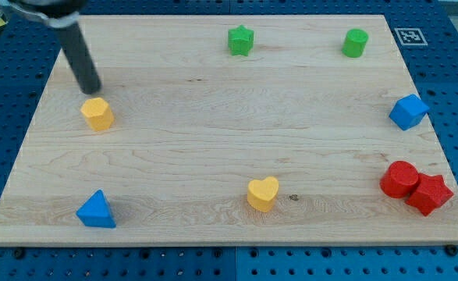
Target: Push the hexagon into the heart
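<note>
A yellow hexagon block [97,113] lies near the view's left edge of the wooden board. A yellow heart block [263,193] lies at the bottom middle, far to the right of and below the hexagon. My tip [93,90] rests on the board just above the hexagon, slightly to its left, very close to its upper edge. The dark rod rises from the tip toward the view's top left corner.
A blue triangle [97,210] is at bottom left. A green star [241,40] and green cylinder [355,43] are at the top. A blue cube-like block [408,111] is at right. A red cylinder [399,179] touches a red star [429,194] at bottom right.
</note>
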